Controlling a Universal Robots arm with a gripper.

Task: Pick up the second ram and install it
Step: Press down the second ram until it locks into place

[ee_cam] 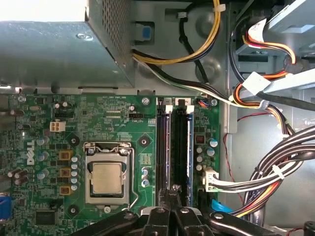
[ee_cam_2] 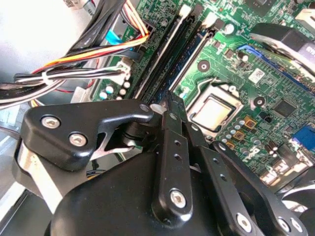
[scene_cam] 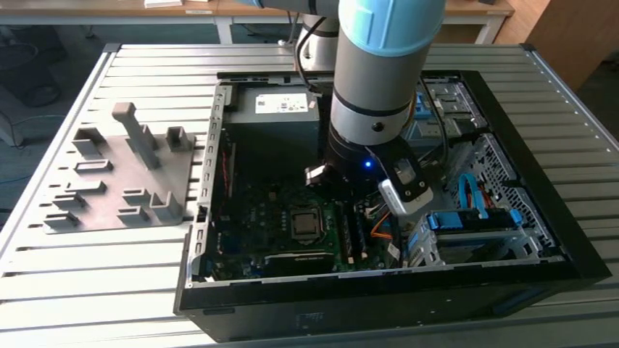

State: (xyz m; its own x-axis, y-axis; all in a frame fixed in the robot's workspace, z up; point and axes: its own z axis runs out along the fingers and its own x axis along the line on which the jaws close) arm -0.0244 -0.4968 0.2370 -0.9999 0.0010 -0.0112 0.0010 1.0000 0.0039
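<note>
Dell print legible on the motherboard

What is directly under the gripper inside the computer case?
Under the gripper lie the motherboard's memory slots, beside the CPU socket. The gripper's linkage covers the slots' near ends, so whether a stick is seated is unclear.

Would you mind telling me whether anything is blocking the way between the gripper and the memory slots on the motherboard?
Nothing visible does. In the first wrist view the gripper sits right at the end of the memory slots, with nothing lying across them. The cable bundle runs beside the slots, not over them.
</note>
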